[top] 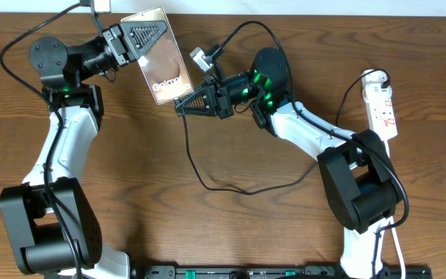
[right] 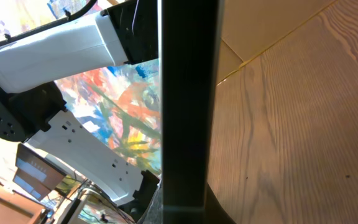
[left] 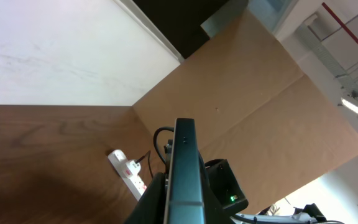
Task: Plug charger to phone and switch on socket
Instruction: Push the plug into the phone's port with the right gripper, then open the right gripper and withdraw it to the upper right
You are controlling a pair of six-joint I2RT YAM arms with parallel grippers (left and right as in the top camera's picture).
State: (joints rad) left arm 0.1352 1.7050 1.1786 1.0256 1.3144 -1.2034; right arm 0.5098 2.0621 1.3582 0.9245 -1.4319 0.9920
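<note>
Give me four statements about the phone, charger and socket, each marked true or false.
1. The phone lies flat on the table. False: the left gripper holds it lifted.
2. The socket lies on the right arm's side of the table. True.
3. The charger is coiled on the socket. False: its cable loops across the wood between the arms.
4. The right gripper points at the phone's lower edge. True.

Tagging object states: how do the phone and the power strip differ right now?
The phone is bronze-brown; the power strip is white with red marks. The phone is gripped in the left end effector, angled; the power strip lies on the table, untouched. Both are rectangular.
</note>
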